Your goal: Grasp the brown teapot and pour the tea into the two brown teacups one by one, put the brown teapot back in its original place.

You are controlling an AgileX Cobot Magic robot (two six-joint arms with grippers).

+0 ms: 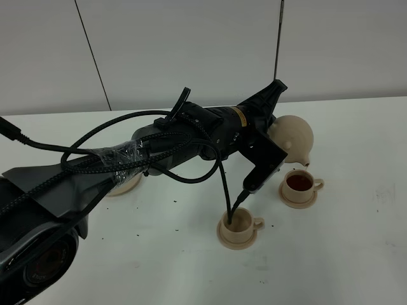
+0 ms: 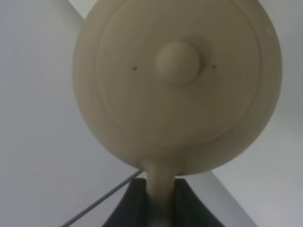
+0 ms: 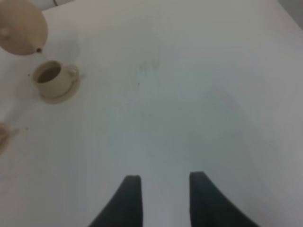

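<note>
The brown teapot (image 1: 294, 136) hangs tilted over the table's right half, its spout just above the far teacup (image 1: 299, 184), which holds dark tea (image 1: 298, 183). My left gripper (image 1: 272, 127) is shut on the teapot's loop handle. In the left wrist view, the lid and knob (image 2: 177, 61) face the camera, and the handle is pinched between the fingers (image 2: 135, 203). The near teacup (image 1: 240, 227) sits on its saucer, pale inside. The wide saucer (image 1: 124, 185) lies half hidden under the left arm. My right gripper (image 3: 164, 178) hovers open over bare table, well away from the teapot (image 3: 21, 26) and far teacup (image 3: 51, 75).
Black cables (image 1: 191, 175) loop off the left arm, and one hangs in front of the near teacup. Small dark specks dot the white table (image 1: 159, 229). A grey panelled wall (image 1: 191, 44) stands behind. The rim of the near saucer (image 3: 2, 137) shows in the right wrist view.
</note>
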